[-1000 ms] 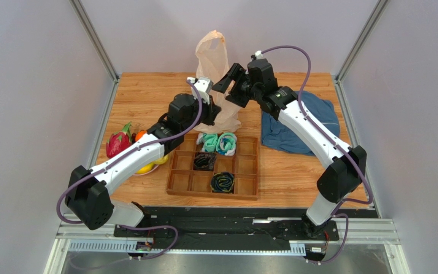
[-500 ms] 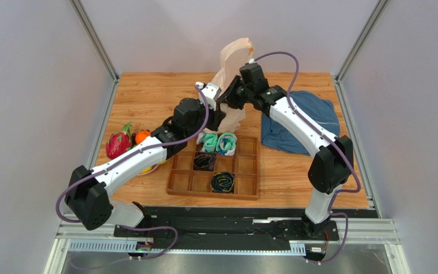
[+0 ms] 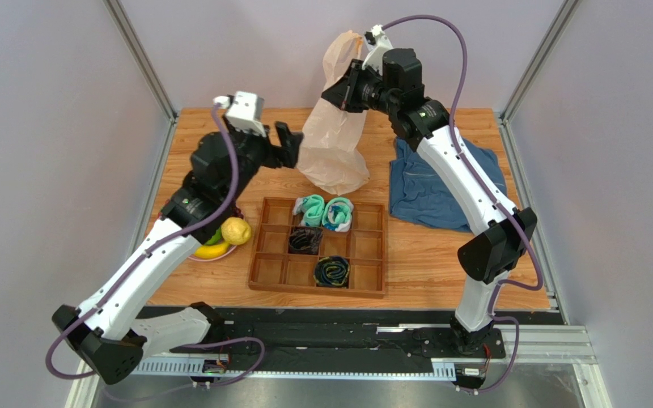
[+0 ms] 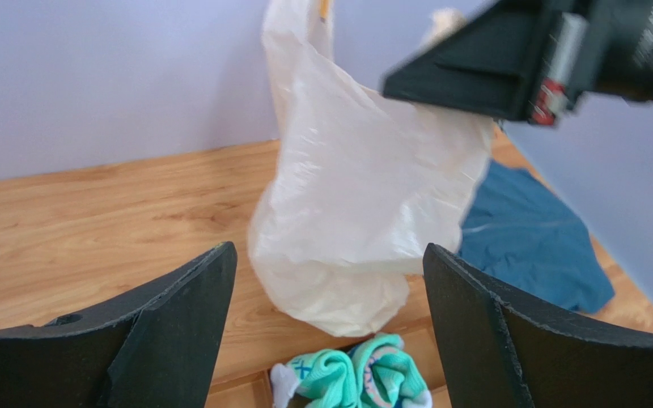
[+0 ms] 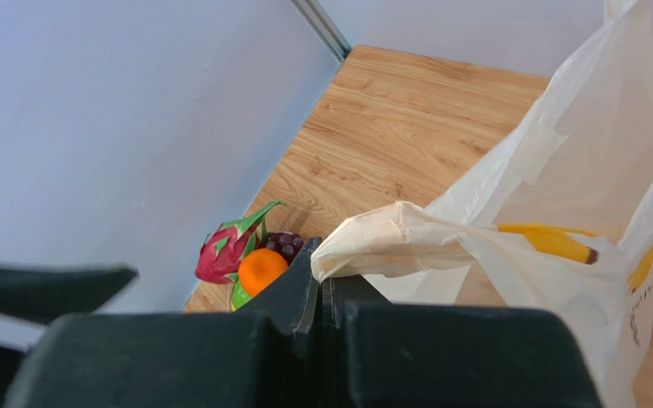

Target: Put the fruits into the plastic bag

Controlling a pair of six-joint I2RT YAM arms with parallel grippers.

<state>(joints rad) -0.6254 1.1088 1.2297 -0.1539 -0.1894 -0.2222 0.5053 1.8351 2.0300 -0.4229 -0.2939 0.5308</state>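
1. Gripping a gathered fold at the top of the plastic bag (image 3: 332,149): right gripper (image 3: 344,92), fingers shut flat on the film, raised over the far side of the table (image 3: 219,144).
2. Plastic bag: hanging from that grip, its bottom down at the table just behind the tray (image 3: 364,255).
3. Left gripper (image 3: 290,143): fingers spread wide, holding nothing, just left of the bag; contact cannot be told.
4. Fruits, all outside the bag, clustered at the tray's left edge: lemon (image 3: 235,230), banana (image 3: 211,251), dragon fruit (image 5: 226,253), orange (image 5: 262,269), grapes (image 5: 283,244).
5. Tray: wooden, divided; teal socks (image 3: 324,212) in two back compartments, dark socks (image 3: 304,240) in two nearer ones.
6. Blue garment (image 3: 441,187): lying right of the bag.
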